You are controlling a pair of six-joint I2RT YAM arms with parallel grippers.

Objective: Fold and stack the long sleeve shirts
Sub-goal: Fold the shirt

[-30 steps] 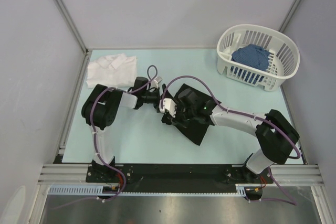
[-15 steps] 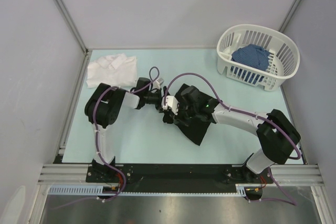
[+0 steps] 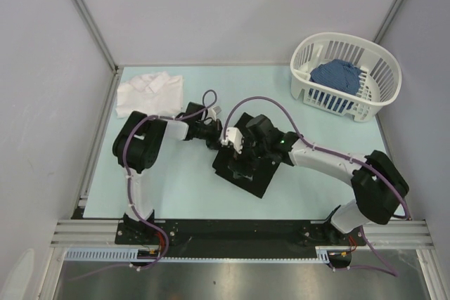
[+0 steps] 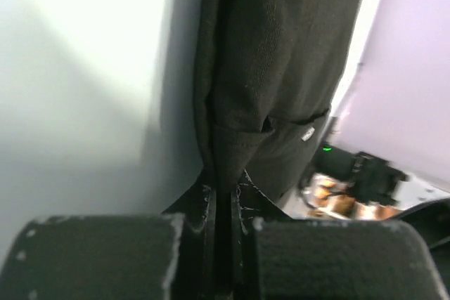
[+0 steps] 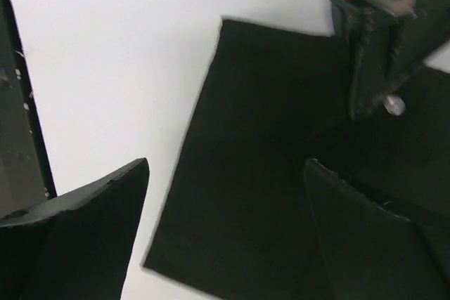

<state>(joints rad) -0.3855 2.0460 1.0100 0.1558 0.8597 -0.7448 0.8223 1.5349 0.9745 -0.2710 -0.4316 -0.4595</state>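
Left gripper [image 4: 223, 198] is pinching the edge of the black shirt [image 3: 252, 180], which lies folded mid-table. Right gripper [image 5: 226, 166] hovers over it, fingers spread wide. White shirt [image 3: 149, 93] sits bunched at 10 o'clock, basket [image 3: 365, 110] at 2 o'clock.

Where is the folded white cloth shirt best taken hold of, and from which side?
Grip the folded white cloth shirt at its right edge, coming from the middle of the pale green table. It lies flat, and its left edge sits close to the table's rim, so that side probably leaves little room.
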